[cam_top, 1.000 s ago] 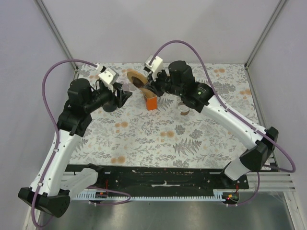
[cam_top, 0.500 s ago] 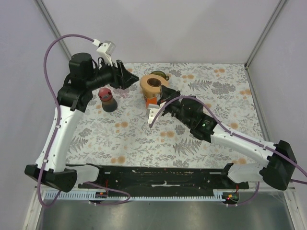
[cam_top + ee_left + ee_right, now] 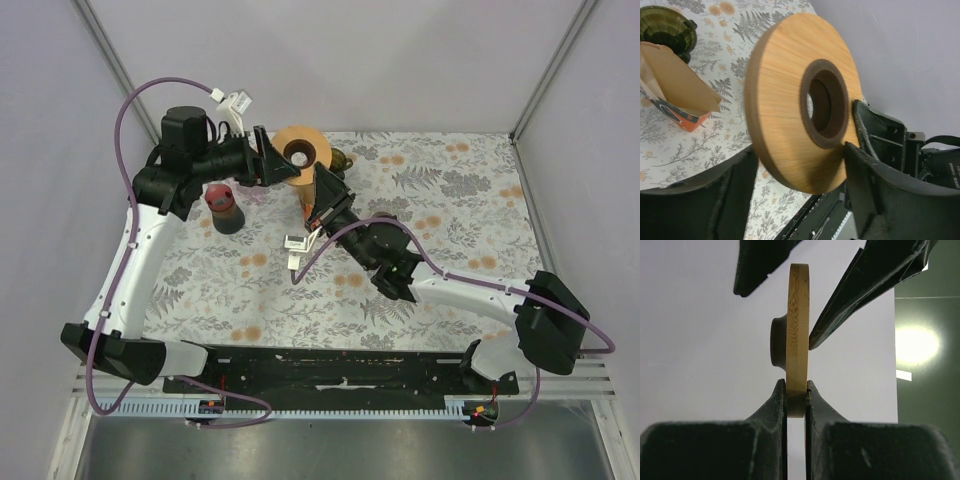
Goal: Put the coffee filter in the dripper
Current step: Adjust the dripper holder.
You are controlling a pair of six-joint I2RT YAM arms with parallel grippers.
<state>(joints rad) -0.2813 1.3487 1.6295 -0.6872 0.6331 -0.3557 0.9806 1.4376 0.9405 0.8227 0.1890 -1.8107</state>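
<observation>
A round wooden disc [image 3: 302, 152] with a dark-rimmed centre hole [image 3: 822, 110] hangs on edge above the back of the table. My right gripper [image 3: 796, 385] is shut on its lower rim, seen from above at the right gripper [image 3: 319, 187]. My left gripper [image 3: 270, 160] stands open astride the disc [image 3: 798, 315], one finger on each face, the left finger clearly apart from it. The dark green glass dripper [image 3: 662, 29] stands behind, at the back of the table [image 3: 341, 158]. Brown paper coffee filters [image 3: 677, 80] stick up from an orange box [image 3: 311, 212], partly hidden by my right arm.
A dark jar with a red top [image 3: 224, 207] stands on the floral tablecloth [image 3: 450, 200] below the left arm. Pale walls and metal frame posts [image 3: 115, 60] close in the back and sides. A black rail [image 3: 330, 365] runs along the near edge.
The right arm has swung in low and carried the wooden disc up and back. The left gripper moved right to the disc, and its jaws have spread wider.
</observation>
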